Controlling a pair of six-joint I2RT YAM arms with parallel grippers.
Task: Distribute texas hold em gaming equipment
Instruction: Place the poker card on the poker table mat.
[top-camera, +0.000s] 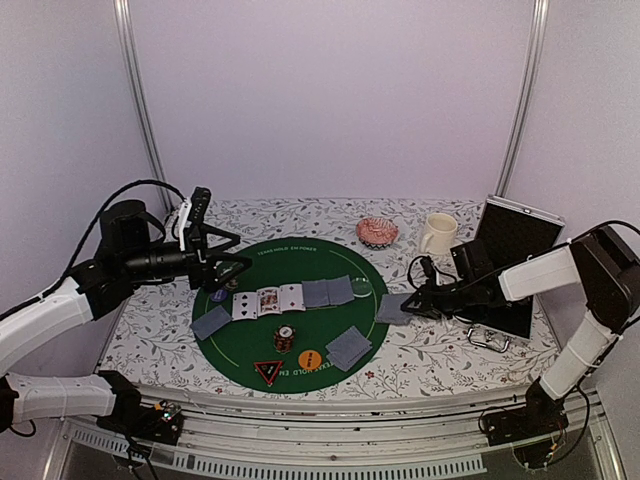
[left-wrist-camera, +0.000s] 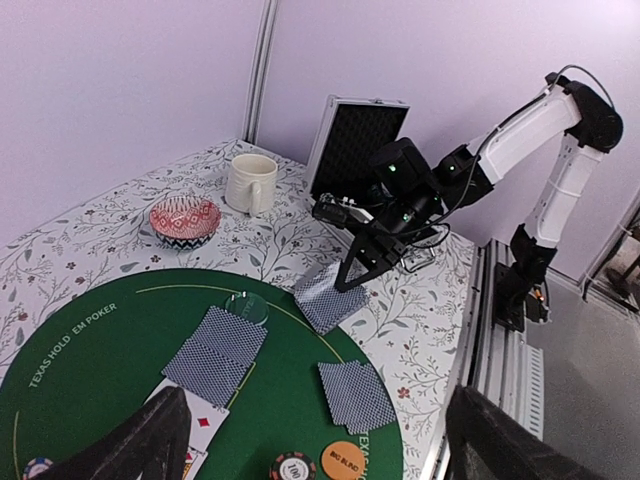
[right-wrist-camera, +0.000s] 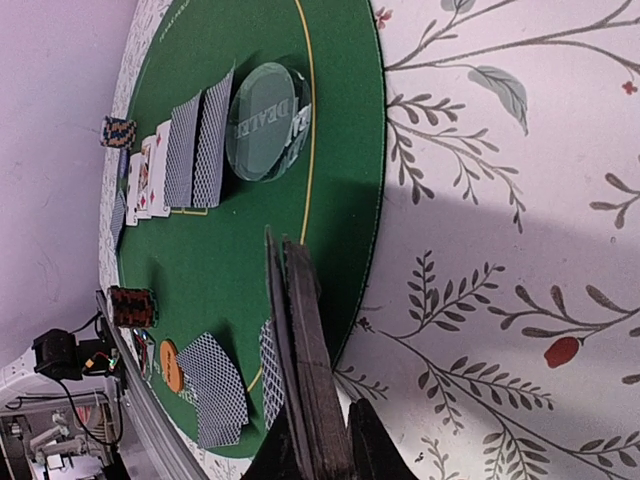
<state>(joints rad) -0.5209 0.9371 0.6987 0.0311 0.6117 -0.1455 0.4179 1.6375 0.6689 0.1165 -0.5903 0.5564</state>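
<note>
A round green mat (top-camera: 240, 335) carries a row of face-up and grey-blue-backed playing cards (top-camera: 290, 297), a striped chip stack (top-camera: 286, 338), an orange button (top-camera: 309, 357), a triangular marker (top-camera: 268, 372) and a pale-green dealer button (right-wrist-camera: 265, 120). Card pairs lie at the mat's left (top-camera: 211, 322) and front right (left-wrist-camera: 355, 395). My right gripper (top-camera: 412, 305) rests its tips on a further card pair (left-wrist-camera: 325, 295) at the mat's right edge. Its jaws are almost together; whether they pinch a card is unclear. My left gripper (top-camera: 238, 252) hovers open and holds nothing over the mat's left rim.
A pink-patterned bowl (top-camera: 377, 232) and a cream mug (top-camera: 437, 233) stand behind the mat. An open black case (top-camera: 510, 250) sits at the right, just behind my right arm. A blue button (top-camera: 219, 295) lies under my left gripper.
</note>
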